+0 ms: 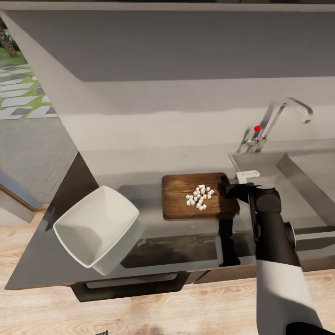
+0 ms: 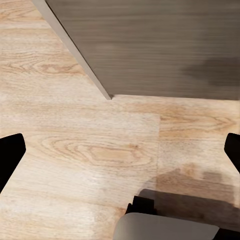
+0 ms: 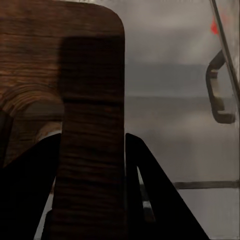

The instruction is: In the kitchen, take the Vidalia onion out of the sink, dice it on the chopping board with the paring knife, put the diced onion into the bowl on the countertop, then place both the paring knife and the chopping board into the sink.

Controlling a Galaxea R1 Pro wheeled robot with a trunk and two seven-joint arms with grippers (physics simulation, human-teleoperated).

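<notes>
White diced onion (image 1: 200, 196) lies heaped on the brown chopping board (image 1: 179, 204).

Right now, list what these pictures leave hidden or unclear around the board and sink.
- Paring knife: not identifiable; the right gripper and arm cover the chopping board's sink-side end in the head view.
- Sink basin: cut off by the head view's right edge; drain unseen.
- Right grip: the right wrist view shows dark fingers flanking the board; contact unclear.
- Diced onion: pieces too small to count.
</notes>
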